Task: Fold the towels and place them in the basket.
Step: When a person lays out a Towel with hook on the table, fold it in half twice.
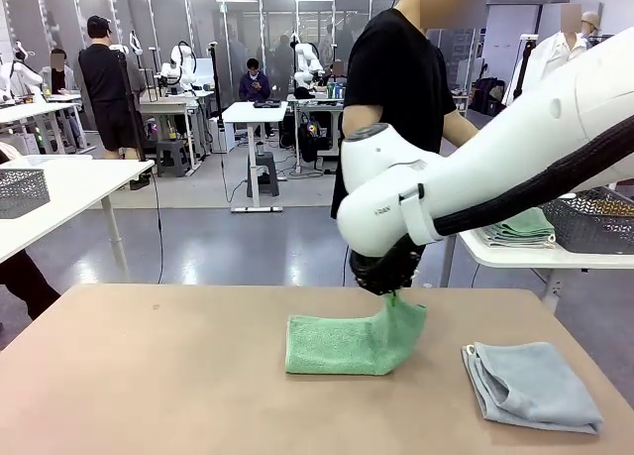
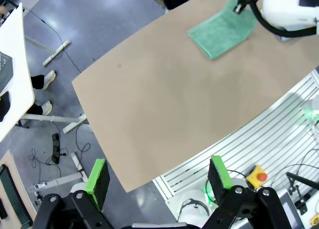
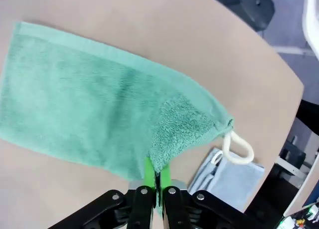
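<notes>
The mint green towel [image 1: 342,344] lies on the tan table [image 1: 149,376], its right end lifted. My right gripper [image 1: 393,290] is shut on that raised edge; in the right wrist view its green pads [image 3: 150,170] pinch the mint green towel [image 3: 89,109] near a white hanging loop [image 3: 237,148]. The pale blue-grey towel [image 1: 533,384] lies folded at the table's right front, seen too as the pale blue-grey towel [image 3: 227,179]. My left gripper [image 2: 157,176] hangs open high above the table's edge, nothing between its fingers. A dark mesh basket [image 1: 594,220] stands on a white table behind.
A person in a black shirt [image 1: 396,88] stands at the far side of the table. Folded green cloths [image 1: 520,229] rest beside the basket on the white side table [image 1: 535,255]. Another mesh basket [image 1: 20,190] sits on a white table at the left.
</notes>
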Robot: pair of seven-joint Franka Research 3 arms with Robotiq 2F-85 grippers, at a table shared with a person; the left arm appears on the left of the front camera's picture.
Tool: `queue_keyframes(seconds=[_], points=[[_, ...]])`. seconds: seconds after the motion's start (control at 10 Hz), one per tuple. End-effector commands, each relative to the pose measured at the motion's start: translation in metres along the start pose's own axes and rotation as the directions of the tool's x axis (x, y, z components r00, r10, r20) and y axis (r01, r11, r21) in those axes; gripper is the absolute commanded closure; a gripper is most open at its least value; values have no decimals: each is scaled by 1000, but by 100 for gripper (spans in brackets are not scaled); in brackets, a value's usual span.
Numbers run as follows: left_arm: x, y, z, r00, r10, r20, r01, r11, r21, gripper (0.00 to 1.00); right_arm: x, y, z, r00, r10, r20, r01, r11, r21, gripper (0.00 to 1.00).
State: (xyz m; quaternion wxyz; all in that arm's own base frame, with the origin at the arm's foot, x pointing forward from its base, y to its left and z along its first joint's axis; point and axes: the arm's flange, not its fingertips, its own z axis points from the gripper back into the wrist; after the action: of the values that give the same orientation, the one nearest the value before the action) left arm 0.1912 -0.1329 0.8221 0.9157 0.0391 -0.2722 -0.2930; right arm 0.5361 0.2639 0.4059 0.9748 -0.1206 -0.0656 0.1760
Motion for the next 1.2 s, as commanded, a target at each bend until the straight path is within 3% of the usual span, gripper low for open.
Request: queue_keyframes(seconds=[0.0,0.5,1.0,1.1], points=[[1,0,3,1000,-3,0,3,1000,5,0,18,18,11,1000,-15,13,14,1000,20,100],[1,0,3,1000,-3,0,3,1000,5,0,51,94,5,999,-15,-29,20,985,174,100],[1,0,3,1000,-3,0,3,1000,5,0,80,132,-20,995,-31,-94,47,983,180,100],[1,0,3,1000,-3,0,3,1000,5,0,82,133,-27,994,-35,-108,55,981,188,70]])
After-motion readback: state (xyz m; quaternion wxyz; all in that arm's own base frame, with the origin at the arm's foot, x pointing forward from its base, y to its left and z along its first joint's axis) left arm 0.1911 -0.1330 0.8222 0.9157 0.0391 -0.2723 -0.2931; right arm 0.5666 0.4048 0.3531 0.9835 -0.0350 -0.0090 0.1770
